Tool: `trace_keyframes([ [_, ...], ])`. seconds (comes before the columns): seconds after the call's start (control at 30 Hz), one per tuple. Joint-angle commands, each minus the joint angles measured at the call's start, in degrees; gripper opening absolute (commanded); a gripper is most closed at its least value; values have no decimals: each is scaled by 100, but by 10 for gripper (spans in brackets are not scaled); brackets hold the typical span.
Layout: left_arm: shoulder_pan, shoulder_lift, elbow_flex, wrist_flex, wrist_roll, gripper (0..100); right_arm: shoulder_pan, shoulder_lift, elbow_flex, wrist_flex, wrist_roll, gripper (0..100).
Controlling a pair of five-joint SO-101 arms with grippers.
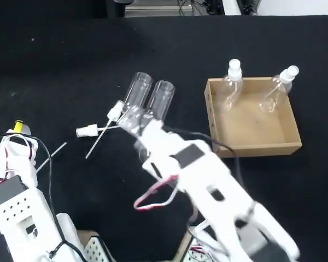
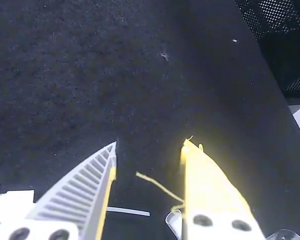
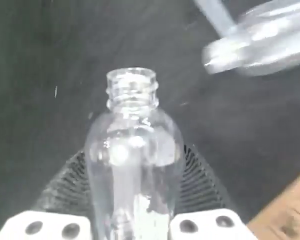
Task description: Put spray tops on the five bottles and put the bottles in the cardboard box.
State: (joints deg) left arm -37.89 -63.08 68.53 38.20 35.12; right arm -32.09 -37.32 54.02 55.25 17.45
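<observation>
standing by the black tabletop (image 1: 54,60), i see the right pincer (image 3: 135,155) closed round the body of a clear bottle (image 3: 132,120). its threaded neck is bare and points away from the wrist. from above, that pincer sits near the middle of the tabletop. just past it toward 12 o'clock lie two more uncapped bottles (image 1: 150,95), side by side and touching.

at about 9 o'clock from those bottles are two loose spray tops (image 1: 88,131), white, close together, one with a thin tube trailing toward 7 o'clock, the other with its tube toward 3 o'clock.

the cardboard box (image 1: 257,148) rests at 3 o'clock. two capped bottles (image 1: 232,84) stand against its 12 o'clock wall, one near each corner, well apart.

the left pincer (image 2: 149,145) hangs over bare cloth at 8 o'clock. its jaws are partly open with nothing between them. a frayed yellow thread (image 2: 157,185) strays off the yellow finger (image 2: 205,185). a thin clear tube (image 2: 128,212) lies on the cloth under the jaws.
</observation>
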Motion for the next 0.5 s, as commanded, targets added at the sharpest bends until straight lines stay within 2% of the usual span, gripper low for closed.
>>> trace_keyframes([
  [0.0,233,-70,-286,-97,-281,196,149,-1921,-48,-132,-360,10],
  [0.13,734,-18,-251,-88,-615,195,149,-3697,497,-905,-580,10],
  [0.23,1033,-9,-207,-88,-765,195,-149,-4620,1121,-1618,-800,10],
  [0.37,1218,-9,-180,-88,-914,195,-563,-5226,2088,-2505,-1029,10],
  [0.47,1288,0,-259,-26,-1125,195,-563,-5473,2651,-3033,-1231,10],
])
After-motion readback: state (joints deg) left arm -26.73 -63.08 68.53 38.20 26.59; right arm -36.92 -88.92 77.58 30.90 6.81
